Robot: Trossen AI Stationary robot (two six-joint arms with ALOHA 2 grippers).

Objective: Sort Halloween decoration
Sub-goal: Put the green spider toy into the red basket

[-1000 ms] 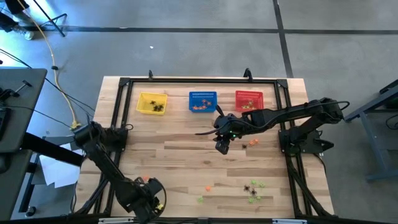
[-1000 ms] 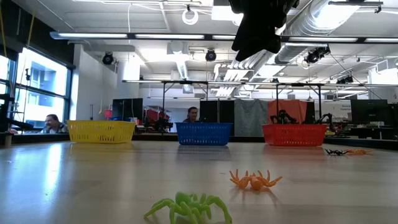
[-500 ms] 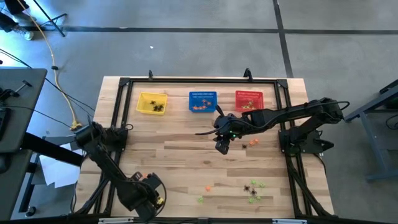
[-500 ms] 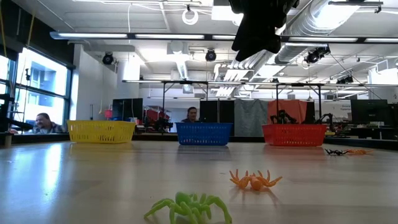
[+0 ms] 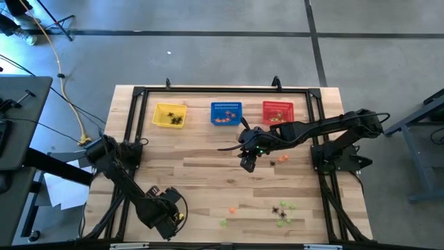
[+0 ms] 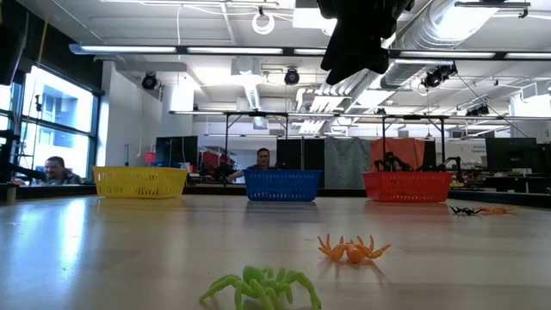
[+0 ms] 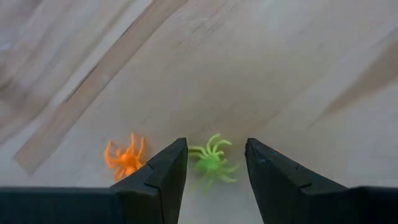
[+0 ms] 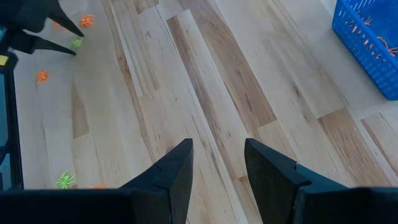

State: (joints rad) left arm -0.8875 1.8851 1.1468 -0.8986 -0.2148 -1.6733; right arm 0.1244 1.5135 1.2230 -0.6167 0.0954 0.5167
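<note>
The left claw (image 7: 211, 180) has moved further over the surface (image 5: 201, 180); its fingers stand apart, empty. A green spider (image 7: 211, 163) lies just ahead, centred between them, an orange spider (image 7: 125, 159) beside. The right claw (image 8: 214, 168) waits apart, farther off.

A robotics lab or workshop in an open industrial hall: exposed silver ducts (image 6: 448, 34) and strip lights (image 6: 215, 50) run overhead beyond the right tool (image 6: 351, 52). Behind the wooden surface (image 6: 129, 250) stand framed workbenches (image 6: 258, 120), monitors (image 6: 508, 155) and seated people (image 6: 53, 170); the floor (image 5: 208, 55) is bare concrete.
</note>
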